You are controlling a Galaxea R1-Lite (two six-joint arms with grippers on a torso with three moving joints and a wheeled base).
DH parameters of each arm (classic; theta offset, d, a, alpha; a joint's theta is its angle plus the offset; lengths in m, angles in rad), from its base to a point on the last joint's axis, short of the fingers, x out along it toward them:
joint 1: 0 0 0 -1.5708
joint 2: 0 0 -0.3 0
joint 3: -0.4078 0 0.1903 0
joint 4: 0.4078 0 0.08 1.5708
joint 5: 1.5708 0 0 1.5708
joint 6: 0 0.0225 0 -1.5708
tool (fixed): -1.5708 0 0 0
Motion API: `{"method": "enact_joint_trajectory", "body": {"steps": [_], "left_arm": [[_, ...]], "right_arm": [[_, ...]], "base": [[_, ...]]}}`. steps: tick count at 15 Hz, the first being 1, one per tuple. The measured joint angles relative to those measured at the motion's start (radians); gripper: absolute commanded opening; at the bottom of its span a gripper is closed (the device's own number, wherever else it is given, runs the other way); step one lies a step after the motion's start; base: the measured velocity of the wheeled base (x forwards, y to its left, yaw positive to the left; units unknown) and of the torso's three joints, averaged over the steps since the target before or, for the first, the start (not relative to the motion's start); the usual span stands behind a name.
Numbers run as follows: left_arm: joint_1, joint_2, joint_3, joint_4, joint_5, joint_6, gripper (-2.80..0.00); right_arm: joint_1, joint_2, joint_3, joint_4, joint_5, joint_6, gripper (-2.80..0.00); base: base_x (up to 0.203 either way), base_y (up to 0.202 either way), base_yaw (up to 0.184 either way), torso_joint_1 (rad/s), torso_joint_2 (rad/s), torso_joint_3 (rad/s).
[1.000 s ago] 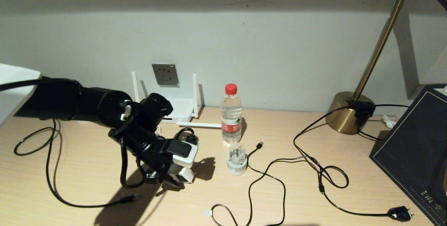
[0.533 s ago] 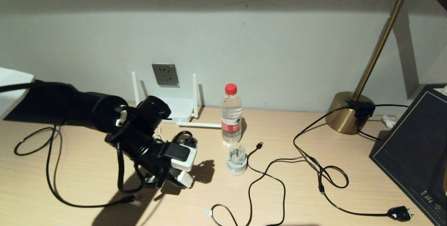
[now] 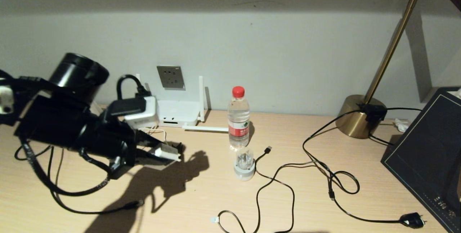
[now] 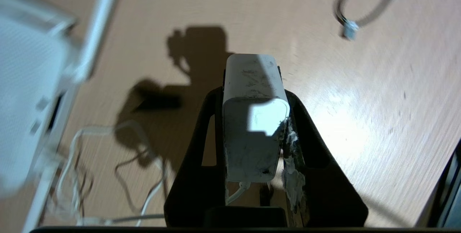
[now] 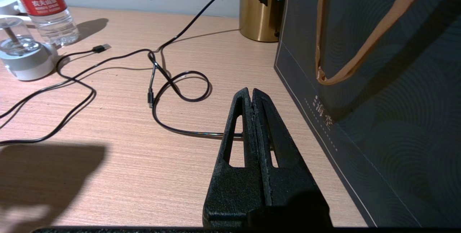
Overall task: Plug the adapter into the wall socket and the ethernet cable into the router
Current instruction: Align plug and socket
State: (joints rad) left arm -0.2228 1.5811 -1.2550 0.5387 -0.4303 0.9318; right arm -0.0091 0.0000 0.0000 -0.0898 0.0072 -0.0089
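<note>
"农夫山泉" (red label) on bottle (image 5: 45,6)

Noted on the wooden counter (image 3: 360,175): upright clear water bottle (image 3: 238,117) with red cap and red label, near the wall. Just in front of it, clear-domed round white gadget (image 3: 244,163). Beside that, thin black USB-tipped cable (image 3: 268,149), running in loops toward the near edge. Further right, black cable with mains plug (image 3: 412,220), looped once, plug lying near the front corner. Brass lamp base (image 3: 359,115) at the rear, slanted brass stem rising from it. Dark paper bag (image 5: 378,92) with tan handle at the far right.
</note>
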Motion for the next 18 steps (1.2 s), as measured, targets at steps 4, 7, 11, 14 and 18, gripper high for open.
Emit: {"method": "enact_joint_trajectory", "body": {"steps": [4,7,11,14,18], "left_arm": [[0.174,-0.066,0.119,-0.388,0.056,-0.394,-2.80],[0.229,-0.020,0.334,-0.888,0.109,-0.616,-2.80],[0.244,0.222,0.451,-1.547,0.190,-0.739,-2.80],[0.205,0.384,0.380,-1.849,0.255,-0.834,-2.80],[0.176,0.525,0.276,-1.921,0.301,-0.842,-2.80]], "right_arm": [[-0.001,0.000,0.000,0.000,0.000,0.000,-2.80],[0.000,0.000,0.000,0.000,0.000,0.000,-2.80],[0.000,0.000,0.000,0.000,0.000,0.000,-2.80],[0.000,0.000,0.000,0.000,0.000,0.000,-2.80],[-0.001,0.000,0.000,0.000,0.000,0.000,-2.80]], "base": [[0.000,0.000,0.000,0.000,0.00,0.000],[0.000,0.000,0.000,0.000,0.00,0.000],[0.000,0.000,0.000,0.000,0.00,0.000],[0.000,0.000,0.000,0.000,0.00,0.000],[0.000,0.000,0.000,0.000,0.00,0.000]]}}
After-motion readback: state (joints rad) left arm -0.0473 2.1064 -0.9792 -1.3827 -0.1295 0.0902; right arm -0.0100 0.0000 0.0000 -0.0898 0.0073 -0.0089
